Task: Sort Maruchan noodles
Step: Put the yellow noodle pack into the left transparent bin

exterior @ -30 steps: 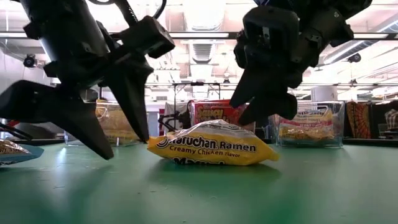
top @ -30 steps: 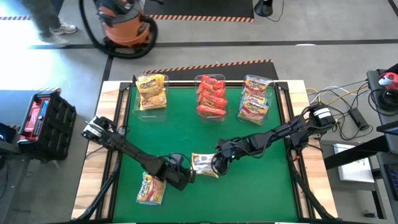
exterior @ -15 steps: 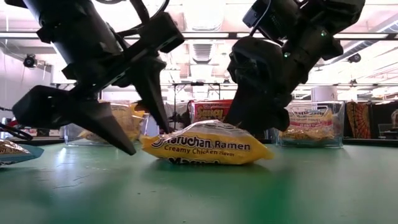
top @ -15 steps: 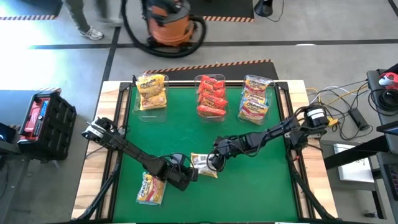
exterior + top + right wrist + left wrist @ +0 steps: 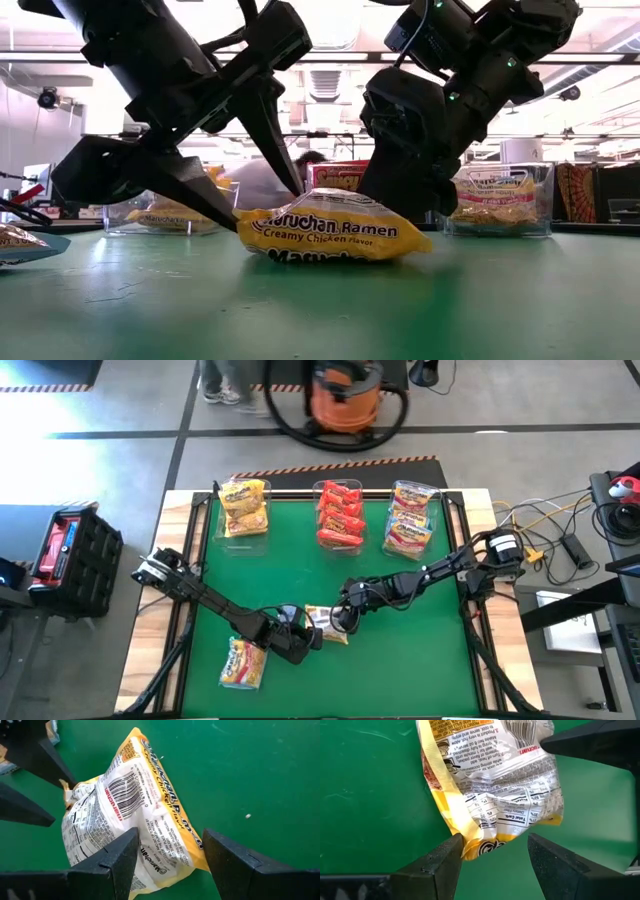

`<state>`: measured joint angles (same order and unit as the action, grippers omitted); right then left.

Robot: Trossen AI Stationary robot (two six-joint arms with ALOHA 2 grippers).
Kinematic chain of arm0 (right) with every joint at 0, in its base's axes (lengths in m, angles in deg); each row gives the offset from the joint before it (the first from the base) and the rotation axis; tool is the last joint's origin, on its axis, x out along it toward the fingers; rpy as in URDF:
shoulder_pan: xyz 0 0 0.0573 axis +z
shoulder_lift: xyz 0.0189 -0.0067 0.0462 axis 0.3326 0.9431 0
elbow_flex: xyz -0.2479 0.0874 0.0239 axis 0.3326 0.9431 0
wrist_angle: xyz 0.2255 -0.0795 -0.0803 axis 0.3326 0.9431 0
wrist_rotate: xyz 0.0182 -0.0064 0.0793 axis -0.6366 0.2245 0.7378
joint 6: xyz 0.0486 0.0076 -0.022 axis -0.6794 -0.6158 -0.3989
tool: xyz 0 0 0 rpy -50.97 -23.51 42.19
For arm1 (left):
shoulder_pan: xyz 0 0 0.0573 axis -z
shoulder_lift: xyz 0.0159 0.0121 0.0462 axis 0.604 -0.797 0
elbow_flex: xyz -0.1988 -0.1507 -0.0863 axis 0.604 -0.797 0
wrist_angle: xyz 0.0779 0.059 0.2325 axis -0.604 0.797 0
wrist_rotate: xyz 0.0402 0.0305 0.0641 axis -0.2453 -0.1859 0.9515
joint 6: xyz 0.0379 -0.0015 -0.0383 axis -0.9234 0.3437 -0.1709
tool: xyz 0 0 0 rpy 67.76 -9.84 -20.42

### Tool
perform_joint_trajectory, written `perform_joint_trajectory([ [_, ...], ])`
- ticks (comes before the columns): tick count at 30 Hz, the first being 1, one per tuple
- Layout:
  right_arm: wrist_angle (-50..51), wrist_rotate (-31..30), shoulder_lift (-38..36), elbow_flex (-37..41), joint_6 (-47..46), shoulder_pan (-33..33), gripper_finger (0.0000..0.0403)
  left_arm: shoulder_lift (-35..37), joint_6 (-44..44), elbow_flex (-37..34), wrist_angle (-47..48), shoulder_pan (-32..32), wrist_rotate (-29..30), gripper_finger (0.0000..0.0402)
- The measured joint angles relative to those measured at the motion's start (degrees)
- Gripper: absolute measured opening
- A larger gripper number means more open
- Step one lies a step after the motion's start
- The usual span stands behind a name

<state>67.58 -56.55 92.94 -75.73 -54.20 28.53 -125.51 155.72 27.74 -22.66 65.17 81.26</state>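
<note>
One yellow Maruchan noodles packet [image 5: 325, 624] lies flat on the green mat near the middle front, printed back up [image 5: 500, 785]. My left gripper [image 5: 492, 847] is open and comes slanting down from the table's left; its fingers straddle the packet's left end [image 5: 250, 225]. My right gripper [image 5: 167, 850] is open and slants down from the right, with its fingers on either side of the packet's other end. A second packet [image 5: 243, 663] lies flat near the front left. My left gripper has one fingertip [image 5: 454, 844] against the packet's yellow side seam [image 5: 466, 836], close to that end; the other finger [image 5: 545, 855] stands clear of it. The packet lies on the mat. My right gripper has one finger [image 5: 122, 850] over the packet's white back [image 5: 145, 855]; whether it touches, I cannot tell.
Three clear bins stand along the far edge: yellow packets [image 5: 245, 508], red packets [image 5: 340, 512] and pale packets [image 5: 412, 518]. Beyond the table a person walks with an orange vacuum [image 5: 345, 395]. Bare green mat [image 5: 420, 650] lies to the front right.
My right gripper has come down and toward the left, onto the packet's right end. My left gripper has tipped, and its fingers now stand around the packet's left end. The packet has shifted a little on the mat. The vacuum beyond the table has rolled to the right.
</note>
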Motion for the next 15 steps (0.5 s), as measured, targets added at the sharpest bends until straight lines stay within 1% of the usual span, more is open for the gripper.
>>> perform_joint_trajectory([
  [9,0.22,-0.74,0.07,0.1,2.38,-0.26,0.0208,0.0,1.79,0.0,-0.16,0.07,-0.43,0.0206],
  [15,0.38,-1.34,0.11,0.12,3.18,-0.26,0.0208,-0.88,6.83,0.0,1.63,0.07,-0.19,0.0206],
])
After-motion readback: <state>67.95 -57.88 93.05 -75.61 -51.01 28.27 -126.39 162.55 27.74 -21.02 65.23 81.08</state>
